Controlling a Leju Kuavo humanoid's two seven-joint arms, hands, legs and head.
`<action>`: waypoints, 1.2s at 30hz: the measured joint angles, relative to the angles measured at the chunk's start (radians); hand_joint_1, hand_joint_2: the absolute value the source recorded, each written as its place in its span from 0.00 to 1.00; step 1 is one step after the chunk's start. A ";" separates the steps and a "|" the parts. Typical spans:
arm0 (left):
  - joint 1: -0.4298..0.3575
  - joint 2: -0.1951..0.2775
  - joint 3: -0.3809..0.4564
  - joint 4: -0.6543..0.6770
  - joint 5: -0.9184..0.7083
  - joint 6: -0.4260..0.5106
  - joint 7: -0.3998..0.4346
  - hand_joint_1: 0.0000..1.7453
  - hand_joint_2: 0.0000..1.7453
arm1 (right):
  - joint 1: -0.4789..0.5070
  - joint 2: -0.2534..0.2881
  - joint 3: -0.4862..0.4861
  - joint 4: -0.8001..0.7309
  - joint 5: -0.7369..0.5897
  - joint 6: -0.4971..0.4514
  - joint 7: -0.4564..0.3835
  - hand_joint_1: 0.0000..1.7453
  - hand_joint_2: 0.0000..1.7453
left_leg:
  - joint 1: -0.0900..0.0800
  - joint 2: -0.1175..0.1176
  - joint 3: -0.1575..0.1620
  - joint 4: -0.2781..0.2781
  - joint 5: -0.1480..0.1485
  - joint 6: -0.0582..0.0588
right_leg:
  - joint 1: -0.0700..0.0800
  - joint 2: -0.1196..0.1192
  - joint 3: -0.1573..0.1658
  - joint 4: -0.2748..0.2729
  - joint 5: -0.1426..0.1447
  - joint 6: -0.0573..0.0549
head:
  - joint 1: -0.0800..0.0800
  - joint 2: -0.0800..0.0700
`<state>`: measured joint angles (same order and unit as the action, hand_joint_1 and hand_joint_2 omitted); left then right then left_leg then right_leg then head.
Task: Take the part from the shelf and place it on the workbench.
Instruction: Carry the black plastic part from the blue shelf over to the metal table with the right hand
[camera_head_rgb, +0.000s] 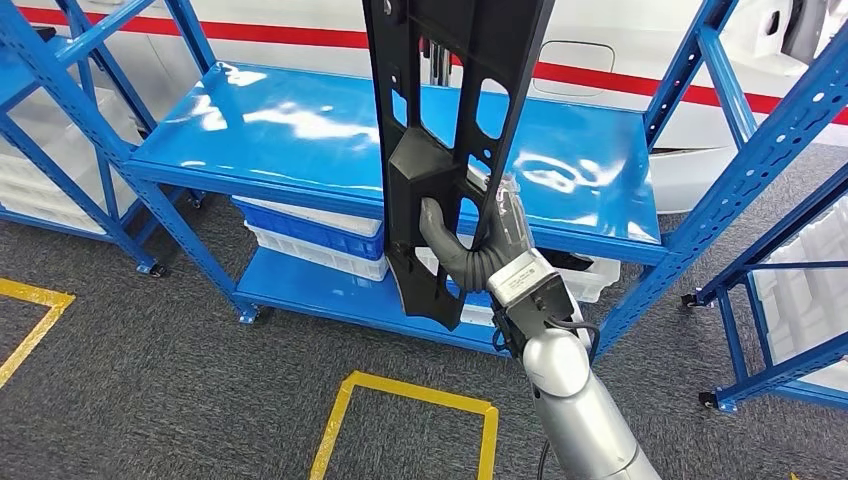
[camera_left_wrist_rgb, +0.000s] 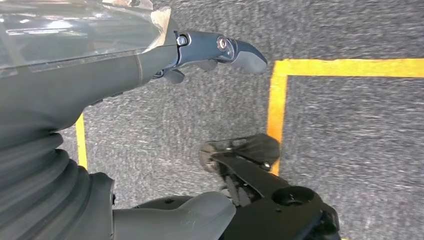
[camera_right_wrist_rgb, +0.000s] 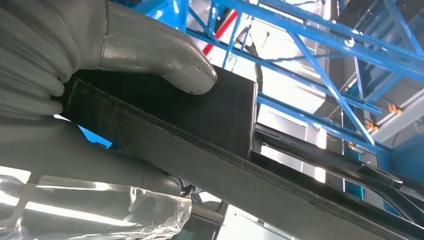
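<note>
The right robot hand (camera_head_rgb: 497, 243) gripped the long black part (camera_head_rgb: 450, 130) upright before the blue shelf (camera_head_rgb: 300, 125), lifted off for carrying; the left robot hand (camera_left_wrist_rgb: 150, 60) held nothing.

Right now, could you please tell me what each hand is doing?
Left hand: holding nothing, fingers apart, above the floor.
Right hand: grips the black part, held upright before the shelf.

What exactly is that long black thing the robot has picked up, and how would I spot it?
Find the blue shelf; in front of it the right hand holds up the black part. It is a long, flat, upright panel with cut-out holes, unlike the white crates stacked below.
</note>
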<state>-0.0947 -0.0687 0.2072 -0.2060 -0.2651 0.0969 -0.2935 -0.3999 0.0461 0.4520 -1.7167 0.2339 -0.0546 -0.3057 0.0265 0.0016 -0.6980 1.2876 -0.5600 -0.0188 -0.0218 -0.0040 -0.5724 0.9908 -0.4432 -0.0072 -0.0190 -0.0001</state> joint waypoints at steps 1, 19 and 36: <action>-0.001 0.000 0.000 0.000 -0.001 0.000 0.000 0.00 1.00 | 0.004 -0.001 0.000 -0.001 0.004 -0.001 -0.002 1.00 1.00 | 0.004 0.000 0.038 -0.037 0.026 -0.002 | -0.001 0.000 -0.011 0.001 0.008 0.005 | 0.000 0.000; -0.012 -0.004 0.002 -0.001 -0.010 -0.003 0.006 0.00 1.00 | 0.050 -0.027 -0.021 -0.024 0.059 -0.056 -0.031 1.00 1.00 | -0.042 0.006 0.026 -0.291 0.202 0.077 | 0.026 0.001 0.085 0.077 -0.096 0.038 | 0.012 0.000; -0.013 -0.007 0.025 -0.001 0.006 -0.036 -0.013 0.00 1.00 | 0.063 -0.022 -0.021 -0.046 0.130 -0.089 -0.022 1.00 1.00 | 0.010 0.041 0.173 -0.255 0.056 -0.005 | 0.013 -0.039 -0.017 0.007 0.014 0.023 | -0.002 0.000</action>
<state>-0.1082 -0.0759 0.2320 -0.2071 -0.2591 0.0611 -0.3064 -0.3369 0.0237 0.4306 -1.7629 0.3637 -0.1438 -0.3274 0.0368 0.0430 -0.5254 1.0329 -0.5040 -0.0239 -0.0092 -0.0428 -0.5890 0.9973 -0.4296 0.0162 -0.0206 -0.0001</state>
